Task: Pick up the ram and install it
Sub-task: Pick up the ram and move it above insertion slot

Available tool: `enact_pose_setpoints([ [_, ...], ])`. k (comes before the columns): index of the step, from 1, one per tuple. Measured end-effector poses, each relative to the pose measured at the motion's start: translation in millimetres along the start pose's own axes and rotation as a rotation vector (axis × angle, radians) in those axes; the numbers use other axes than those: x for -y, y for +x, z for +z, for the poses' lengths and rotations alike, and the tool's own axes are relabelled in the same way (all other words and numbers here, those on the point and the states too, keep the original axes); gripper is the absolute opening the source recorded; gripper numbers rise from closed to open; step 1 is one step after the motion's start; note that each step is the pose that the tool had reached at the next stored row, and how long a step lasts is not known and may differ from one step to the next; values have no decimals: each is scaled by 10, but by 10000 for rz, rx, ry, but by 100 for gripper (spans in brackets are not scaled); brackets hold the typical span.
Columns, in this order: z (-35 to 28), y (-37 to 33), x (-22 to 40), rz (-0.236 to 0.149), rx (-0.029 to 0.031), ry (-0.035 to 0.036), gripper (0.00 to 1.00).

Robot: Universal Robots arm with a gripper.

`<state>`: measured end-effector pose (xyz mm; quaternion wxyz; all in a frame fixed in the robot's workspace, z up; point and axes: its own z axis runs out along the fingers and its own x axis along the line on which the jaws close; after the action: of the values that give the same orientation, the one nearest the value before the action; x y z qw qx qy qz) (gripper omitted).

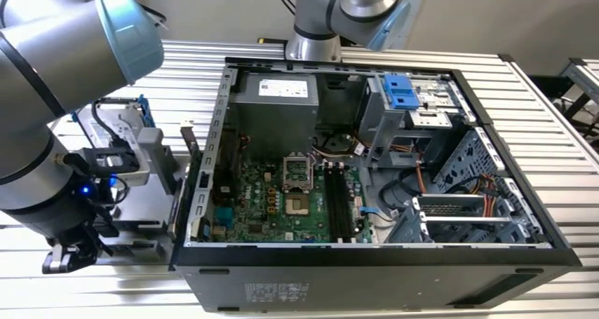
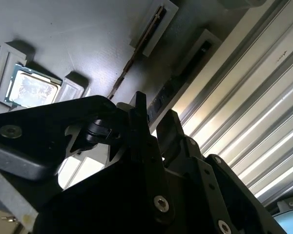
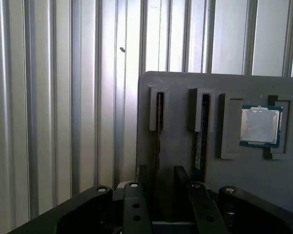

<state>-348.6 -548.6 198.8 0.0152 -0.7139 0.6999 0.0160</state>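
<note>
Ribbed metal counter (image 3: 49, 97), a grey tray (image 3: 178, 97) on it beside an open computer case (image 1: 374, 270). Standing on edge in the slot nearest the tray's edge: the ram (image 3: 159, 122), a long, thin, dark stick. Next slot, a second stick (image 3: 201, 131); beyond, a processor (image 3: 260, 125). Close by the ram, the claw (image 3: 161, 170), released, black fingers (image 3: 142, 180) straddling its line.
</note>
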Motion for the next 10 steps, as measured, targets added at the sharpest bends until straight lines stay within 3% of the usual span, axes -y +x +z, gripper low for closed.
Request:
enact_pose_setpoints([
  [2, 0, 0, 0, 0, 0, 0, 100],
  [3, 0, 0, 0, 0, 0, 1, 0],
  [10, 1, 0, 0, 146, 1, 6, 0],
])
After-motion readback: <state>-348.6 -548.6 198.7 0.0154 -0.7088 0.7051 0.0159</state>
